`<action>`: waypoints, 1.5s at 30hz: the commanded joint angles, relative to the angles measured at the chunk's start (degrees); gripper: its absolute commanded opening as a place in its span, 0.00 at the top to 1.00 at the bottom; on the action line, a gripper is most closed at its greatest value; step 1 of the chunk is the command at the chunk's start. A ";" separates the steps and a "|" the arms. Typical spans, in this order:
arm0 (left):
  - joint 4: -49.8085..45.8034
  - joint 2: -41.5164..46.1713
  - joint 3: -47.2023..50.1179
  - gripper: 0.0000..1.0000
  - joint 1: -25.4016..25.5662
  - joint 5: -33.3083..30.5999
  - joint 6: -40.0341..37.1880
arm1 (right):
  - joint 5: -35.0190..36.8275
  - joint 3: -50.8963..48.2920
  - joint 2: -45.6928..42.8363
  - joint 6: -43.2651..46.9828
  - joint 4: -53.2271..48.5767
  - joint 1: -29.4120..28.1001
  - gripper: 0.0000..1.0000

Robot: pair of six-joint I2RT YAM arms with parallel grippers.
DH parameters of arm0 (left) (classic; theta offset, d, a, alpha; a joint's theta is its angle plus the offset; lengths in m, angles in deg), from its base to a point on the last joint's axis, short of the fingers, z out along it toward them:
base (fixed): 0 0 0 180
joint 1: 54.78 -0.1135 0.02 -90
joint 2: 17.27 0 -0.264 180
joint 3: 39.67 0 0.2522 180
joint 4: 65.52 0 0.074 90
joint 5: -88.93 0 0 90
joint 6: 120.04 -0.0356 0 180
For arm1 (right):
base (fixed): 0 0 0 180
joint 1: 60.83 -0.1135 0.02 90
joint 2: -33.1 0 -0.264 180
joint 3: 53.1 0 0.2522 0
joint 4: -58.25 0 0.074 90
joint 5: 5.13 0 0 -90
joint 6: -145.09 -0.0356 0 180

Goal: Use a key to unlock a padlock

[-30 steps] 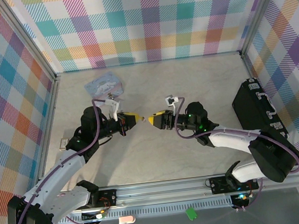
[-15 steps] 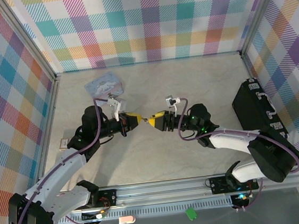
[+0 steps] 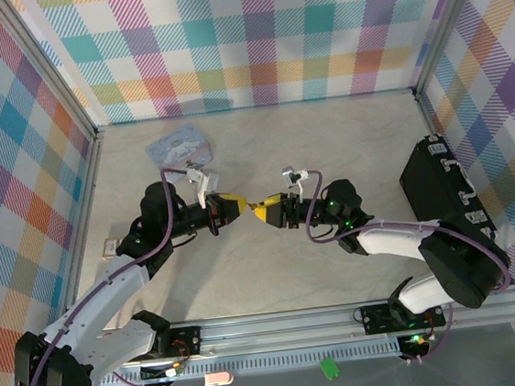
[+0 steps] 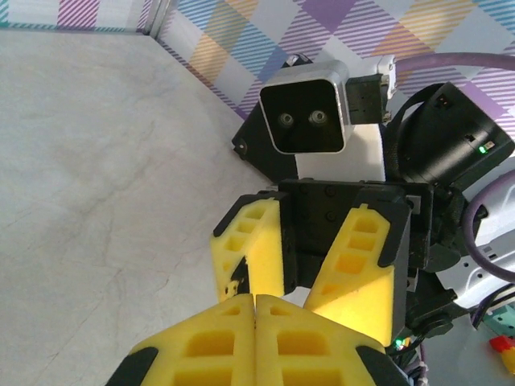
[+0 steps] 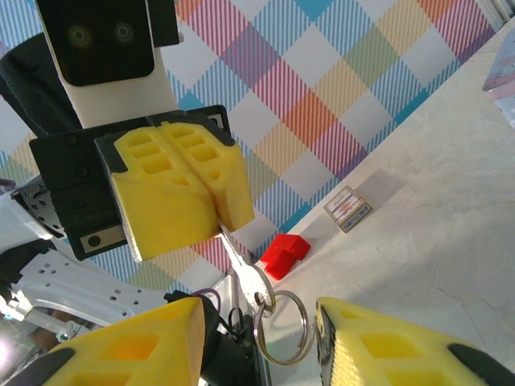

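My left gripper (image 3: 240, 205) is shut on the key (image 5: 241, 261), a thin grey blade sticking out from between its yellow pads (image 5: 173, 189). A wire ring (image 5: 282, 330) hangs from the key's bow. My right gripper (image 3: 261, 211) faces the left one tip to tip in the middle of the table. It is open, and the key's bow and ring sit between its two yellow fingers (image 5: 145, 342). In the left wrist view my left gripper (image 4: 256, 299) is pressed shut and the right gripper (image 4: 302, 289) stands spread just beyond it. The padlock is out of view.
A pale-blue printed tin (image 3: 177, 147) lies at the back left. A big black case (image 3: 446, 191) lies along the right wall. Plaid walls close in three sides. A pink block (image 5: 282, 253) and a small green piece lie beyond the table's near edge.
My right gripper has moved left toward the left gripper, closing the gap between them until its open fingers stand around the key's end. The left gripper has hardly moved.
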 commanded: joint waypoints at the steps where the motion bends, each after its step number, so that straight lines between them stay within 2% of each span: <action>1: 2.24 -0.05 0.04 1.00 0.88 1.58 0.50 | -2.13 0.50 0.89 -0.63 3.33 -0.34 0.61; 11: 2.24 -1.43 -0.05 1.00 1.42 2.28 0.50 | -2.52 0.94 0.86 -0.54 4.11 -0.64 0.72; 33: 2.00 -2.36 0.13 1.00 1.55 1.00 0.10 | -0.12 1.26 -2.63 2.43 -2.64 -0.65 0.97; 37: 0.95 -1.99 0.13 0.92 1.59 -0.81 -0.21 | 1.69 0.94 -3.69 3.01 -5.08 -0.66 1.00; 43: -0.65 -0.05 0.36 0.59 1.50 -5.62 0.31 | 5.19 1.29 -5.79 5.09 -12.36 -0.61 1.00; 45: -1.22 1.25 0.86 0.55 1.45 -8.87 0.50 | 6.75 2.08 -6.71 6.49 -17.12 -0.66 1.00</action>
